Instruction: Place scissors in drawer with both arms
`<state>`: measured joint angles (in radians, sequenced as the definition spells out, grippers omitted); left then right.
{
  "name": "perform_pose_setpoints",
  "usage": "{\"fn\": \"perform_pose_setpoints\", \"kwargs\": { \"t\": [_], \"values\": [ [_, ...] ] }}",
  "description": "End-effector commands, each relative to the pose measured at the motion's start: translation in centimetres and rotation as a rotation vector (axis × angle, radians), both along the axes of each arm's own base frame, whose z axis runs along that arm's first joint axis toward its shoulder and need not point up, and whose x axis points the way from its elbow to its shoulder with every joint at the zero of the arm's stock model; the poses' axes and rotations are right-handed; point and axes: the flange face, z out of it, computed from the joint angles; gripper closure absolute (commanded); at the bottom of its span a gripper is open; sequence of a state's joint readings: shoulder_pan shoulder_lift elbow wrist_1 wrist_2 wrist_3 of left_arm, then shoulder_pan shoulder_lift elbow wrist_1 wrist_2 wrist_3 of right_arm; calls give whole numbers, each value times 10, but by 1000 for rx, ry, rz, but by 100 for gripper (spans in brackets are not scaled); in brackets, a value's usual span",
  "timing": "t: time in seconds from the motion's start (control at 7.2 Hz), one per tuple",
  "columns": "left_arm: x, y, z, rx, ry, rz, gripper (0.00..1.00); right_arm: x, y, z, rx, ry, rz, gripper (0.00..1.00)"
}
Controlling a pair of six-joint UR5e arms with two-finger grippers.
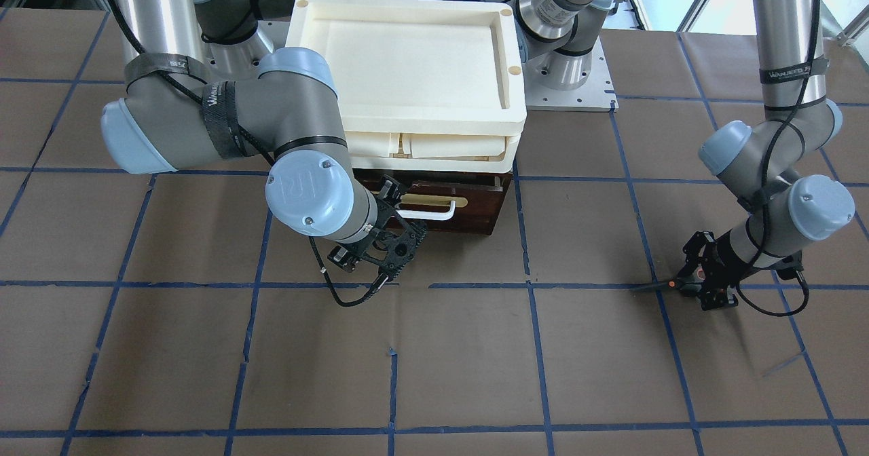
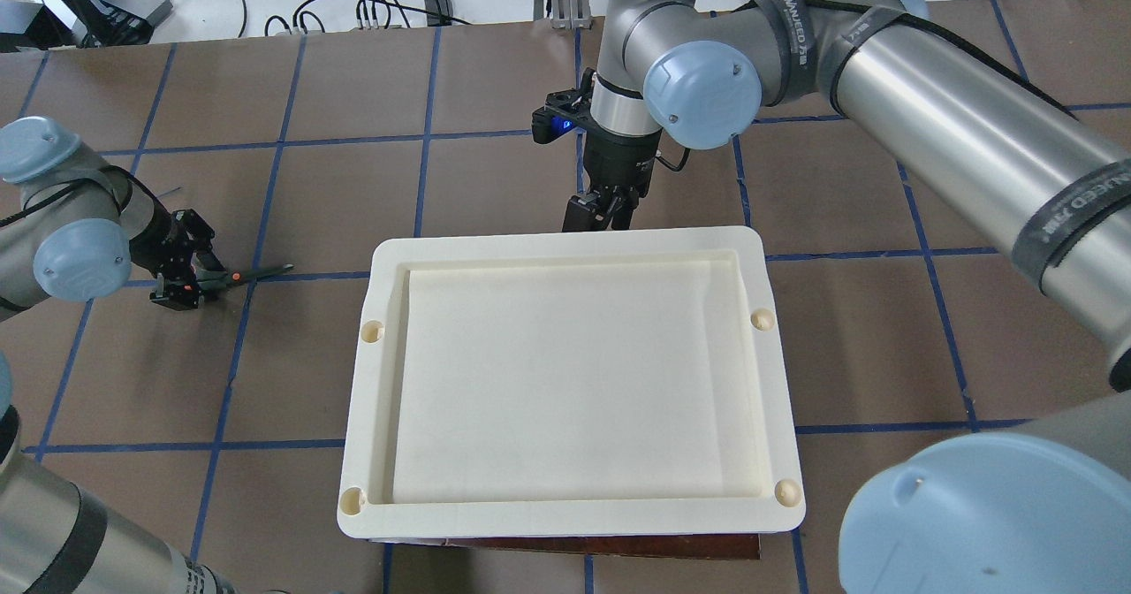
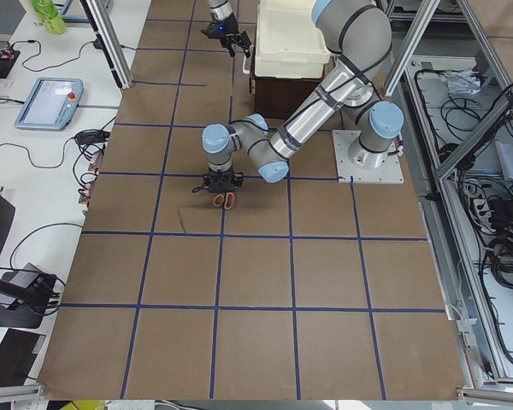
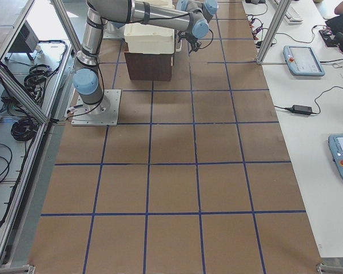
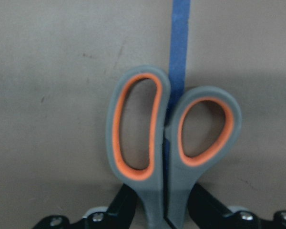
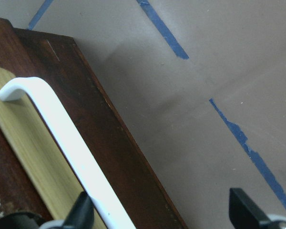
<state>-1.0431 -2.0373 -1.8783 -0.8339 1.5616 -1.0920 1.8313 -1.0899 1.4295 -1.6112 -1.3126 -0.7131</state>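
Scissors (image 5: 169, 143) lay on desk (image 1: 204, 347), well apart from slightly open drawer (image 1: 475, 215) | left jaws closing on shanks | right jaws open astride handle (image 6: 62, 138) | risk: narrow grip, scissors might swivel or slip when lifted.

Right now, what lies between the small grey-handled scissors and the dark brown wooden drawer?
Only bare brown table crossed by blue tape lines separates the small grey-handled scissors from the dark brown wooden drawer; the front-facing view shows it.

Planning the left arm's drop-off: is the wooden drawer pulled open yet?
Only slightly: the wooden drawer front sits ajar under the stacked cream trays, with a narrow dark gap showing.
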Motion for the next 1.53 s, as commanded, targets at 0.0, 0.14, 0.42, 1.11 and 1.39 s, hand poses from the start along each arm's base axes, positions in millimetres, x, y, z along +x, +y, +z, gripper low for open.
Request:
{"fn": "perform_pose_setpoints", "kwargs": {
  "t": [0.0, 0.14, 0.42, 1.11, 1.39],
  "values": [
    [2, -3, 9, -17, -10, 17, 59, -1, -4, 1, -30, 1, 2, 2],
    [2, -14, 25, -48, -26, 32, 61, -3, -7, 4, -39, 12, 1, 2],
    [-3, -17, 40, -63, -36, 57, 64, -9, -12, 6, -61, 20, -4, 1],
    [-71, -40, 136, -87, -38, 108, 67, -8, -33, -2, -80, 18, -9, 1],
    [-78, -38, 146, -99, -41, 100, 67, -11, -37, 2, -88, 18, -15, 0]
  ]
}}
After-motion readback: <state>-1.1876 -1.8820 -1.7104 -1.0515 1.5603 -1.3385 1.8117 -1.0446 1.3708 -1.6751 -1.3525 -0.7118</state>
